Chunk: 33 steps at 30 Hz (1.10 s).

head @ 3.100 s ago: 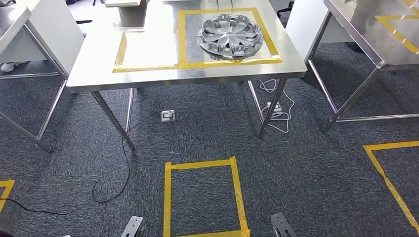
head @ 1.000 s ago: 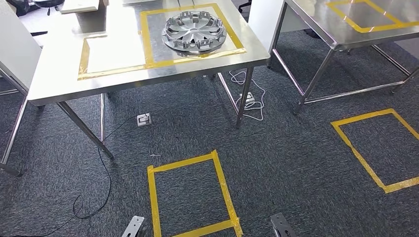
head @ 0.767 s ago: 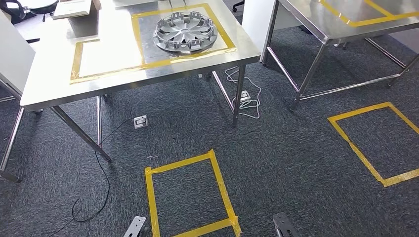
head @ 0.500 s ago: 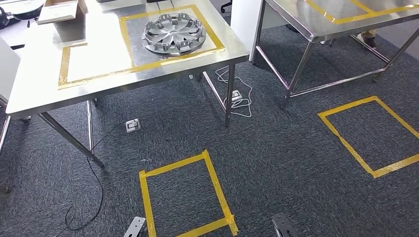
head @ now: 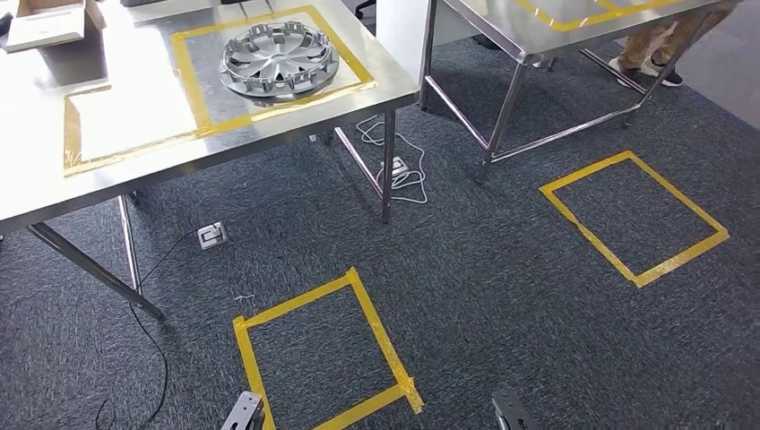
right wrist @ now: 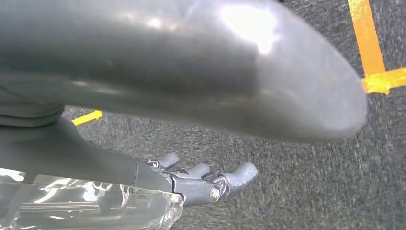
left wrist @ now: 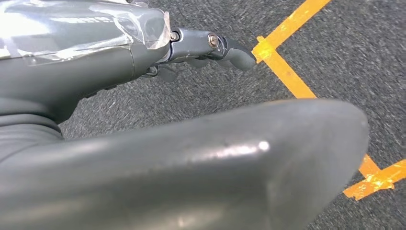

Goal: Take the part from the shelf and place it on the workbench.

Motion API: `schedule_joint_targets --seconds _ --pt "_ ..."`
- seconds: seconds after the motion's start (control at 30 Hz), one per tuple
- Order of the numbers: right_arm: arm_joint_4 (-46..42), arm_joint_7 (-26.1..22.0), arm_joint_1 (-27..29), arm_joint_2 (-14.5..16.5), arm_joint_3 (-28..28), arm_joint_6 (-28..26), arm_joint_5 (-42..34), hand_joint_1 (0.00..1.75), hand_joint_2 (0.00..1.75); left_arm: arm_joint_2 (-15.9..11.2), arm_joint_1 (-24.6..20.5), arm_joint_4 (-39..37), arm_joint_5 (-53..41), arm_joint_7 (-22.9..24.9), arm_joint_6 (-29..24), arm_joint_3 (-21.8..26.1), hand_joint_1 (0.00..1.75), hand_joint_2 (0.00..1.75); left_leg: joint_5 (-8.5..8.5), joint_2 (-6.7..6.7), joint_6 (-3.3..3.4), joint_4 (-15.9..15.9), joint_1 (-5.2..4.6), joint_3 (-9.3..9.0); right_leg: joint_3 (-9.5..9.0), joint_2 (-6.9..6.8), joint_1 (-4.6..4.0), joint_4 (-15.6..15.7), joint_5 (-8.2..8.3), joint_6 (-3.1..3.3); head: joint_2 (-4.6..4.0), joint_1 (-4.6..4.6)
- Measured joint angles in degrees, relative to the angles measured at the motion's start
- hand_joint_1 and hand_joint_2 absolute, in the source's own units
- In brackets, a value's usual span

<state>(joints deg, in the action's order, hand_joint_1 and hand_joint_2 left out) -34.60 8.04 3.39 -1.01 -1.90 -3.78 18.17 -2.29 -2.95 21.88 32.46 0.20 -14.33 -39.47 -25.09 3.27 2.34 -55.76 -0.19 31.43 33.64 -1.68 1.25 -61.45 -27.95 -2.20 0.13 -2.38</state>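
Silver wheel cover (head: 279,59) on taped table (head: 36,193) | likely light, rigid, slick; grasp rim | left hand (left wrist: 143,158), right hand (right wrist: 158,86) empty, fingers apart

— Bright and even overhead? Glared off the steel table (head: 161,134)?
— Glared there, yes. Blurred close up on both thumbs (left wrist: 191,167); carpet (right wrist: 297,191) smeared behind, highlights blown.

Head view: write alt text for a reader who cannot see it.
A silver wheel cover lies inside a yellow tape square on a steel table. On the grey carpet nearer the camera are two yellow tape rectangles, and a second steel table stands to the right.
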Motion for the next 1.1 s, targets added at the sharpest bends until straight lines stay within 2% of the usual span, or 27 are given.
schedule_joint_targets --seconds 0.03,0.07,0.1,0.17,0.2,0.27,0.3,0.33,0.37,0.4,0.43,0.47,0.53,0.6,0.67,0.7,0.77,0.8,0.83,0.87,0.9,0.93,0.97,1.0,1.03,1.07,1.1 --pt "0.0 0.0 -0.1 0.0 0.0 0.0 0.0 0.0 0.0 0.0 0.0 0.0 0.1 0.0 0.0 0.0 0.0 0.0 -0.15 0.44 -0.25 -0.2 -0.13 0.0 -1.73 -0.88 -0.12 3.3 0.94 0.23 0.0 -0.01" --pt "0.0 0.0 -0.2 -0.1 0.0 -0.1 -0.1 0.0 0.0 0.0 0.0 0.0 0.1 0.0 0.0 0.0 0.0 0.0 -0.28 0.85 -0.54 -0.4 -0.25 -0.02 -2.61 -1.45 -0.25 5.1 1.39 0.64 0.0 -0.01" --pt "0.0 0.0 -0.2 -0.1 0.0 -0.1 -0.2 0.0 0.0 0.0 0.0 0.0 0.2 -0.1 0.0 0.0 0.0 0.0 -0.36 1.26 -0.84 -0.4 -0.31 -0.07 -2.64 -1.41 -0.42 5.5 1.45 1.16 0.0 -0.03" --pt "0.0 0.0 -0.1 -0.1 -0.1 -0.1 -0.6 0.0 0.0 0.0 -0.1 0.0 0.2 -0.1 0.0 0.0 0.0 0.0 -0.52 1.88 -1.44 -0.5 -0.14 -0.16 -2.58 -0.2 -0.29 5.7 1.8 1.91 0.0 -0.01" --pt "0.0 0.0 -0.1 -0.1 -0.1 -0.1 -0.8 0.0 0.0 0.0 -0.1 0.0 0.1 -0.1 0.0 0.0 0.0 0.0 -1.07 1.36 -1.77 -1.1 0.01 -0.03 -2.65 0.35 -0.1 5.9 2.02 2.26 0.0 -0.06" --pt "0.0 -0.1 0.0 0.0 -0.1 -0.2 -1.0 0.0 0.0 0.0 -0.1 0.0 -0.1 -0.1 0.0 -0.1 0.0 0.0 -4.1 -0.89 -2.39 -5.2 0.4 1.43 -2.79 1.43 0.31 6.0 2.42 2.78 0.0 -0.14" --pt "0.0 -0.2 0.0 0.1 -0.2 -0.2 -1.0 0.0 0.0 0.0 -0.1 0.0 -0.2 -0.1 0.0 -0.2 0.0 0.0 -6.25 -2.06 -2.68 -8.8 0.57 2.84 -2.7 2.0 0.28 6.0 2.52 2.92 0.0 -0.2" --pt "0.0 -0.2 0.1 0.1 -0.2 -0.2 -1.1 0.0 0.0 -0.1 -0.1 0.0 -0.2 0.0 0.0 -0.3 0.0 0.0 -8.13 -2.6 -2.89 -12.8 0.71 4.44 -2.64 2.61 0.22 5.9 2.59 3.0 0.0 -0.2" --pt "0.0 -0.2 0.2 0.1 -0.2 -0.3 -1.1 0.0 0.0 -0.1 0.0 0.0 -0.2 0.0 0.1 -0.4 0.0 0.0 -9.17 -2.82 -3.03 -15.8 0.79 5.72 -2.6 3.26 0.16 5.9 2.62 3.03 0.0 -0.19" --pt "0.0 -0.3 0.3 0.1 -0.2 -0.3 -1.1 0.0 0.0 -0.1 0.0 0.0 -0.2 0.0 0.1 -0.5 0.0 0.0 -9.09 -2.94 -3.06 -17.0 0.82 6.25 -2.59 3.97 0.11 5.8 2.64 3.06 0.0 -0.19" --pt "0.0 -0.3 0.4 0.1 -0.2 -0.3 -1.1 0.0 0.0 -0.1 0.0 0.0 -0.2 0.0 0.1 -0.6 0.0 0.0 -7.87 -3.1 -2.99 -15.9 0.83 5.75 -2.64 4.7 0.09 5.8 2.63 3.05 0.0 -0.18" --pt "0.0 -0.3 0.5 0.1 -0.2 -0.3 -1.1 0.0 0.0 -0.1 0.0 0.0 -0.2 0.0 0.1 -0.6 0.0 0.0 -5.81 -3.54 -2.81 -12.8 0.83 4.32 -2.72 5.45 0.08 5.7 2.63 3.03 0.0 -0.18" --pt "0.0 -0.4 0.5 0.3 -0.2 -0.4 -1.1 0.0 0.0 -0.2 0.0 0.0 -0.3 0.0 0.2 -0.6 0.0 0.0 -2.07 -6.09 -2.12 -5.0 0.88 0.85 -2.7 6.91 0.05 5.6 2.7 2.81 0.0 -0.1" --pt "0.0 -0.5 0.5 0.5 -0.3 -0.5 -1.2 0.0 0.0 -0.3 -0.1 0.0 -0.3 0.1 0.2 -0.7 0.0 0.0 -1.06 -7.9 -1.47 -1.3 0.8 -0.65 -2.12 8.17 0.18 5.6 2.97 2.19 0.0 -0.18" --pt "0.0 -0.6 0.7 0.5 -0.3 -0.5 -1.3 0.0 0.0 -0.3 -0.2 0.0 -0.3 0.1 0.3 -0.9 0.0 0.0 -1.1 -7.04 -1.01 -0.7 0.75 -0.66 -1.4 9.15 0.31 5.7 3.38 1.35 0.0 -0.36" --pt "0.0 -0.6 0.9 0.5 -0.3 -0.6 -1.3 0.0 0.0 -0.3 -0.3 0.0 -0.3 0.2 0.3 -1.0 0.0 0.0 -0.86 -6.4 -0.73 -0.2 0.84 -0.76 -1.02 8.56 0.25 5.5 3.38 1.08 0.0 -0.38" --pt "0.0 -0.6 1.0 0.4 -0.3 -0.6 -1.3 0.0 0.0 -0.2 -0.4 0.0 -0.3 0.2 0.3 -1.1 0.0 0.0 -0.27 -4.95 -0.14 0.7 0.95 -1.0 0.87 5.46 0.03 2.4 1.73 1.09 0.0 -0.14" --pt "0.0 -0.7 0.9 0.4 -0.3 -0.7 -1.3 0.0 0.0 -0.2 -0.4 0.0 -0.3 0.2 0.3 -1.1 0.0 0.0 -0.15 -4.18 -0.01 0.9 0.84 -1.01 2.58 3.72 0.01 -1.1 0.1 1.3 0.0 -0.03" --pt "-0.1 -0.7 0.8 0.4 -0.3 -0.7 -1.3 0.0 0.0 -0.2 -0.4 0.0 -0.3 0.2 0.3 -1.1 0.0 0.0 -0.12 -3.31 0.09 0.9 0.71 -0.91 4.67 2.8 0.02 -5.4 -1.75 1.45 0.0 0.06" --pt "-0.1 -0.7 0.8 0.4 -0.3 -0.7 -1.3 0.0 0.0 -0.2 -0.4 0.0 -0.3 0.2 0.3 -1.1 0.0 0.0 -0.11 -2.43 0.11 0.9 0.6 -0.82 6.51 2.45 0.07 -9.4 -3.18 1.42 0.0 0.08" --pt "-0.1 -0.7 0.8 0.4 -0.3 -0.7 -1.3 0.0 0.0 -0.2 -0.4 0.0 -0.3 0.2 0.3 -1.2 0.0 0.0 -0.11 -1.6 0.12 0.9 0.52 -0.75 7.37 2.32 0.12 -11.5 -3.82 1.17 0.0 0.09" --pt "-0.1 -0.7 0.9 0.4 -0.3 -0.7 -1.3 0.0 0.0 -0.1 -0.4 0.0 -0.3 0.2 0.3 -1.2 0.0 0.0 -0.1 -0.82 0.12 0.9 0.48 -0.72 7.04 2.16 0.15 -11.4 -3.61 0.75 0.0 0.11" --pt "-0.1 -0.7 1.0 0.4 -0.3 -0.7 -1.3 0.0 0.0 -0.1 -0.4 0.0 -0.3 0.2 0.3 -1.2 0.0 0.0 -0.11 -0.1 0.09 0.8 0.45 -0.74 5.29 1.82 0.17 -8.6 -2.57 0.25 0.0 0.12" --pt "-0.1 -0.7 1.1 0.4 -0.3 -0.7 -1.3 0.0 0.0 -0.1 -0.4 0.0 -0.3 0.2 0.3 -1.2 0.0 0.0 -0.14 0.57 0.01 0.8 0.41 -0.8 2.62 0.98 0.15 -4.1 -1.17 -0.18 0.0 0.13" --pt "-0.1 -0.7 1.0 0.4 -0.3 -0.7 -1.3 0.0 0.0 0.0 -0.5 0.0 -0.3 0.2 0.3 -1.2 0.0 0.0 -0.22 1.15 -0.17 0.6 0.27 -0.81 0.09 -0.38 0.05 0.3 0.05 -0.24 0.0 0.2" --pt "-0.2 -0.7 0.9 0.4 -0.3 -0.7 -1.3 0.0 0.0 0.0 -0.5 0.0 -0.3 0.2 0.3 -1.2 0.0 0.0 -0.34 1.71 -0.42 0.5 0.09 -0.84 -1.81 -1.38 -0.07 3.7 1.0 0.0 0.0 0.28" --pt "-0.2 -0.7 0.8 0.4 -0.3 -0.7 -1.3 0.0 0.0 0.0 -0.6 0.0 -0.3 0.2 0.3 -1.2 0.0 0.0 -0.43 2.22 -0.72 0.4 -0.08 -0.88 -2.75 -2.02 -0.21 5.5 1.49 0.46 0.0 0.36"
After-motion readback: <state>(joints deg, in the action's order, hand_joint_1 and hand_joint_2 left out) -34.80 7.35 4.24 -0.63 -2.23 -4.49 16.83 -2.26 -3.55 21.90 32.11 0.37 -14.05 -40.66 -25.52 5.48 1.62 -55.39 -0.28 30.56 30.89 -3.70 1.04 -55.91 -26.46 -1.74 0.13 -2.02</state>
